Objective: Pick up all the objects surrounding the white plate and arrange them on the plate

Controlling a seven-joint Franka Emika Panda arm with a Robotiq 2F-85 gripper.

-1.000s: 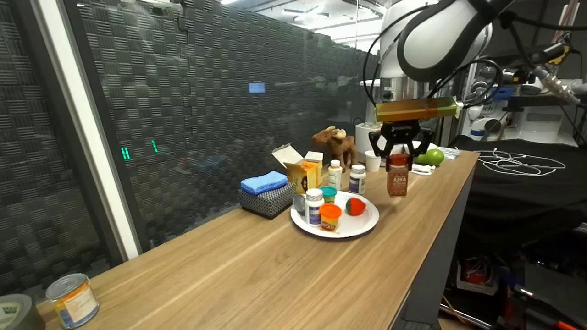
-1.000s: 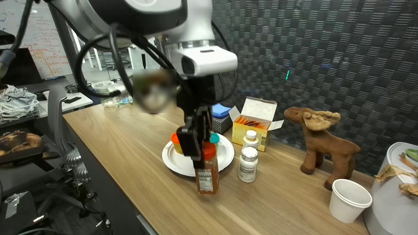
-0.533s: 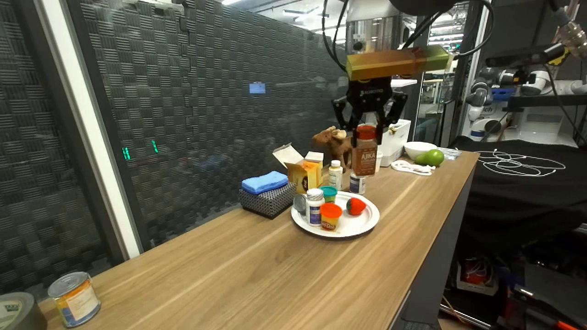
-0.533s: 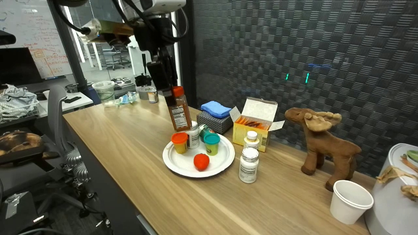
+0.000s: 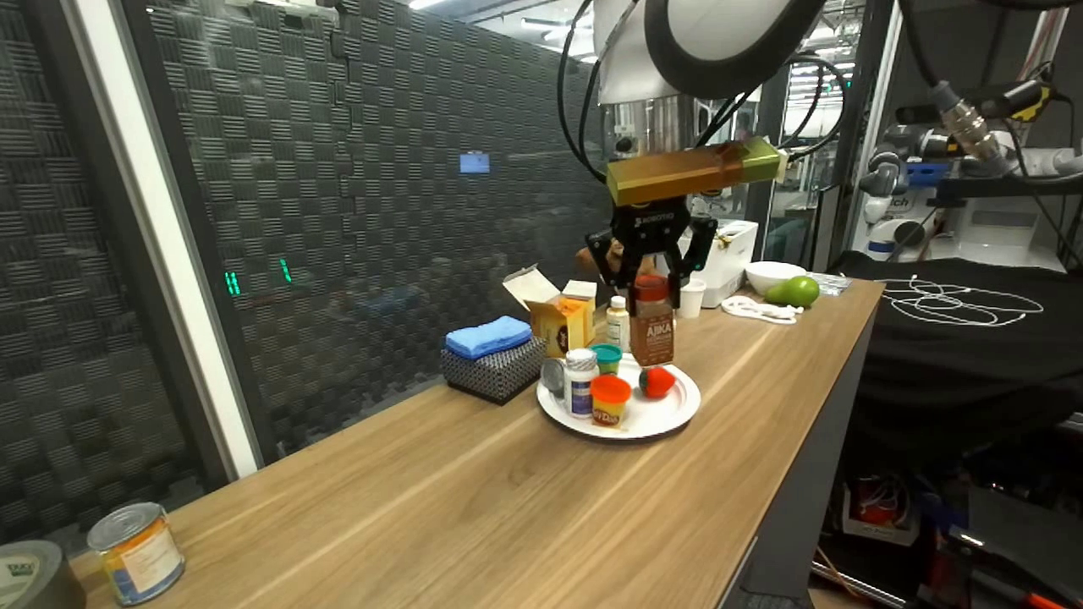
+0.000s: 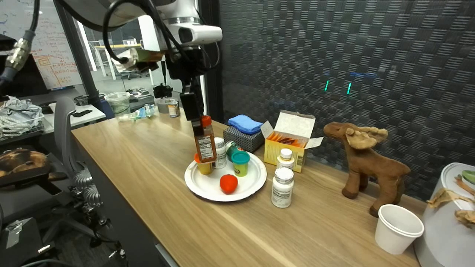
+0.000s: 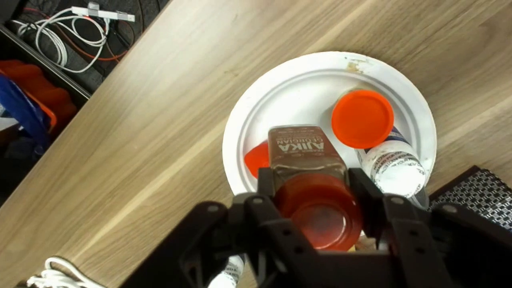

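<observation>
Gripper: is holding the red-capped bottle.
Red ball: is lying below the gripper — likely rolling if bumped.
Orange cup: perhaps tipping — if descent is drifting.

In both exterior views, a dark wall of textured panels stands behind the wood-grained surface. In an exterior view, a pale post rises at the left, ceiling lights glow at the top, and black cloth drapes the right. In an exterior view, a whiteboard with red writing shows upper left, a grey chair below, dark floor lower left.
</observation>
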